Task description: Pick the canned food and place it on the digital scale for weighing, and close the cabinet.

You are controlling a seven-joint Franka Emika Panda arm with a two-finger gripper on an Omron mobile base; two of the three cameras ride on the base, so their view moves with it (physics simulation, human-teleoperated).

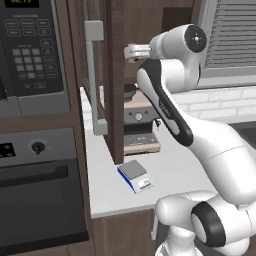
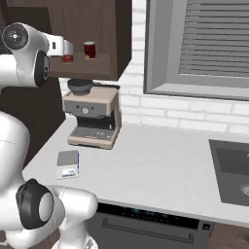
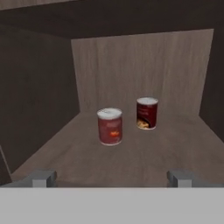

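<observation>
I have the end effector (image 3: 112, 178) at the mouth of the cabinet (image 2: 104, 36), its fingers (image 3: 43, 178) spread wide apart and closed on nothing. In the hand view both tips sit low at the front edge of the cabinet floor, with bare wooden floor between them and the cans. The side walls stand well clear of the fingers on either side, and the back wall lies beyond both cans.

Inside the cabinet stand two upright cans, apart from each other. The canned food (image 3: 110, 126) is the nearer one, roughly on my centre line, dark red with a pale top. The other can (image 3: 147, 113) stands further back and to the right in the hand view, with a yellow-orange patch low on its label.

The cabinet door (image 1: 97, 80) hangs open, swung out toward the oven column (image 1: 35, 125), its grey bar handle (image 1: 93, 75) facing me in the left base view.

Below, the digital scale (image 1: 135, 175) lies flat on the counter (image 2: 160, 165) near its front edge, its plate bare. The coffee machine (image 2: 92, 116) stands behind it under the cabinet, with open counter stretching from there to the sink (image 2: 232, 170).
</observation>
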